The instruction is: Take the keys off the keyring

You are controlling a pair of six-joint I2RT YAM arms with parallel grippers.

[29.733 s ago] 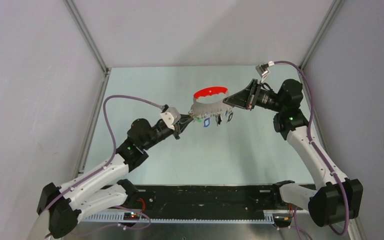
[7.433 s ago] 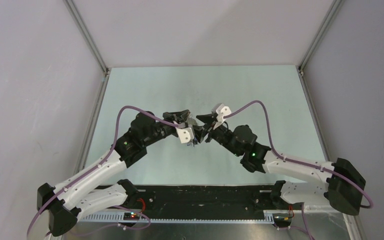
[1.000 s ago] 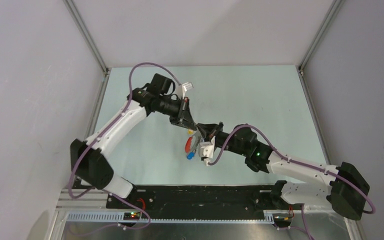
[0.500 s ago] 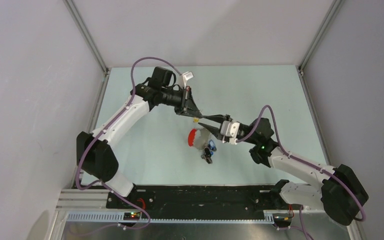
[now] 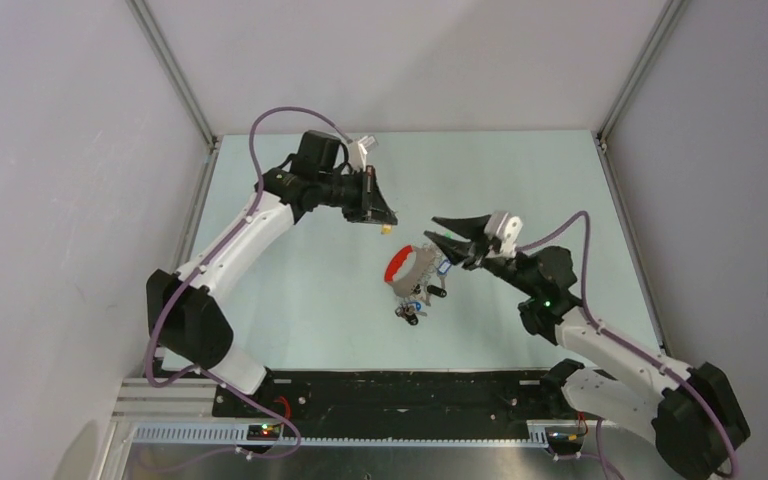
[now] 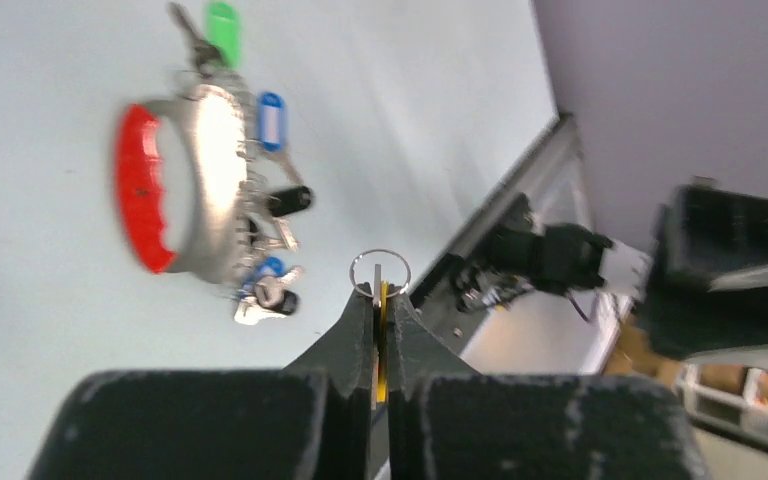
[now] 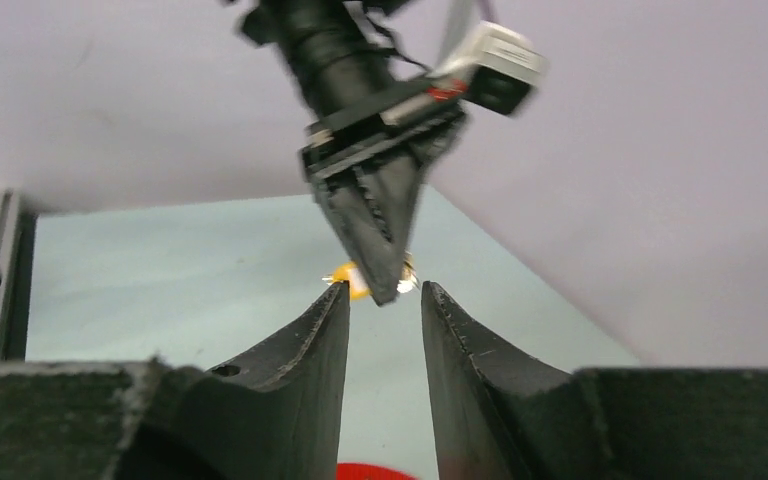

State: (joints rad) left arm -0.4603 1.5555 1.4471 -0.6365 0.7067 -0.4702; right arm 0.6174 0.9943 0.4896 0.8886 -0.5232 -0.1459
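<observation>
Right, the left gripper [image 6: 380,292] is clamped tight on the yellow key [image 7: 352,278] and holds it clear of the table [image 5: 310,290], with a little split ring [image 6: 380,268] poking out past the fingertips. That's one key off the bunch, by the look of it. The keyring [image 6: 210,170] lies on the table between the two grippers, red crescent [image 6: 138,190] on one side, and there's plenty hanging on its metal arc: a green key [image 6: 222,22], a blue key [image 6: 272,118], a dark key [image 6: 290,200] and a small cluster [image 6: 265,285] at one end. The right gripper [image 7: 385,300] hovers just beside the ring, fingers parted, nothing between them. So I'd call this the set-down step for the yellow one, with the task well short of done. Next, as I read it, left carries the key to a bare patch and lets go. Then one arm pins the ring while the other pinches a head and works it along the arc. The heads are small, so the pinch must land square.
</observation>
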